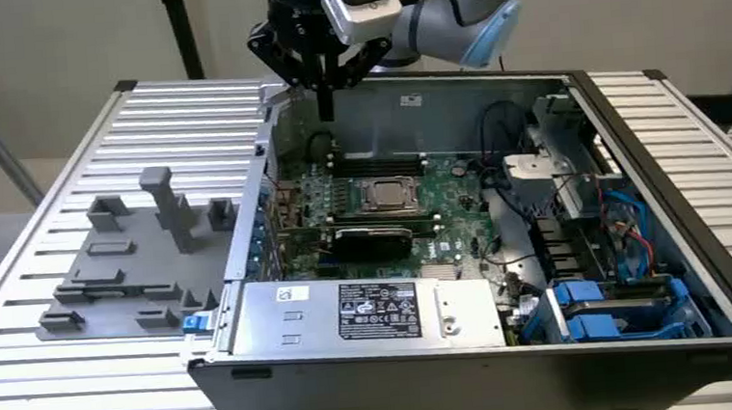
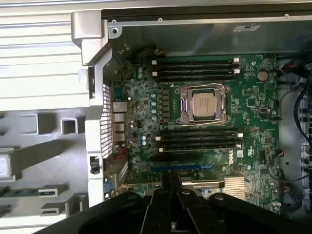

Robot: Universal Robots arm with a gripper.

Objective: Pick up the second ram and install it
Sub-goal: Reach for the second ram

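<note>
My gripper hangs shut with nothing between its fingers, above the far corner of the open computer case on the exterior view's left. In the wrist view the shut gripper points over the green motherboard, near the black memory slots beside the CPU socket. More memory slots lie on the socket's other side. The second ram appears as a thin green strip lying in the grey fixture outside the case, well apart from the gripper.
The grey fixture with upright blocks sits on the slatted table at the exterior view's left. Inside the case are a silver power supply, blue drive bays and loose cables. The case walls rise around the board.
</note>
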